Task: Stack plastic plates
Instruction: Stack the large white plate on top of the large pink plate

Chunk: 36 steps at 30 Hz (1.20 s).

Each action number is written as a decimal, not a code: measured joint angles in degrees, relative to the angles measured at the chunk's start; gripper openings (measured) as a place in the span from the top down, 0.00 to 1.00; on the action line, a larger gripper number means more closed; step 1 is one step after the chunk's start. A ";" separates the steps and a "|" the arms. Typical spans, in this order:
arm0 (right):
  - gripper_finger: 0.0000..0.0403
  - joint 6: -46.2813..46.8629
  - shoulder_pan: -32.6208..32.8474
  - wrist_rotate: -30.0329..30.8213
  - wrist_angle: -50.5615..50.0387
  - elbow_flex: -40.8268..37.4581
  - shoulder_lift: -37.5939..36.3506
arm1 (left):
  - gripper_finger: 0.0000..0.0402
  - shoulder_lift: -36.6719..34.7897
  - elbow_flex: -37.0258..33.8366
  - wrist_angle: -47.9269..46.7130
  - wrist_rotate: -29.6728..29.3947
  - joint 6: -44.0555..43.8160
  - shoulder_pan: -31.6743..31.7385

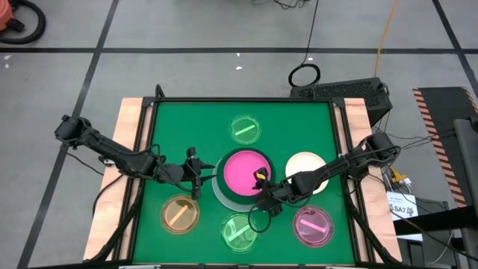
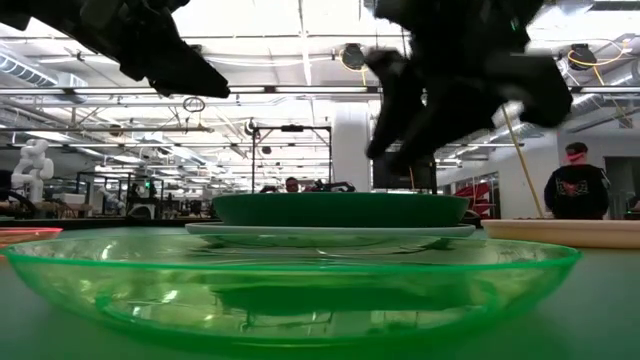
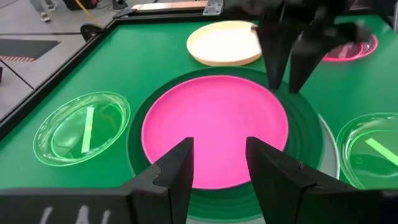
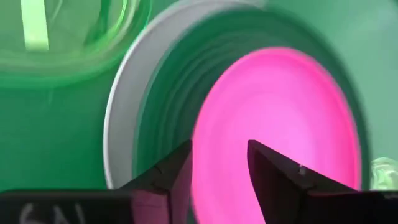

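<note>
High view: both tools, left (image 1: 196,173) and right (image 1: 263,196), parted empty, flank the pink-topped stack (image 1: 240,172), ringed by small plates.

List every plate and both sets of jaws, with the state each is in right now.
Bright pink plate: top of the centre stack.
Dark green plate: under the pink one.
Pale mint-white plate: bottom of the stack.
Cream plate: loose, unstacked.
Orange plate: loose.
Striped pink plate: loose.
Two translucent green plates: loose.
Left gripper: jaws open, empty.
Right gripper: jaws open, empty.
</note>
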 joint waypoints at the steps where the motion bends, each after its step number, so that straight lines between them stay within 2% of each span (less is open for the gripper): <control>1: 0.63 0.45 0.16 0.00 -0.86 0.53 -0.57 | 0.62 0.00 0.00 -0.30 -0.01 0.00 0.00; 9: 0.63 10.03 3.45 -0.14 -11.89 4.07 -6.10 | 0.62 0.00 0.00 -0.88 0.00 -0.46 0.02; 15: 0.64 24.23 6.93 -0.15 -21.74 4.07 -10.47 | 0.62 0.00 0.00 -0.26 -0.01 -0.92 0.02; 23: 0.64 44.26 11.29 -1.76 -35.61 3.91 -11.43 | 0.62 0.00 0.00 0.03 -0.01 -1.30 0.02; 30: 0.64 53.83 14.54 -4.73 -38.19 1.73 -11.43 | 0.62 0.00 0.00 1.17 0.00 -1.36 0.02; 36: 0.62 62.00 16.21 -3.18 -38.40 -0.55 -11.41 | 0.62 0.02 0.00 1.47 0.01 -1.39 0.02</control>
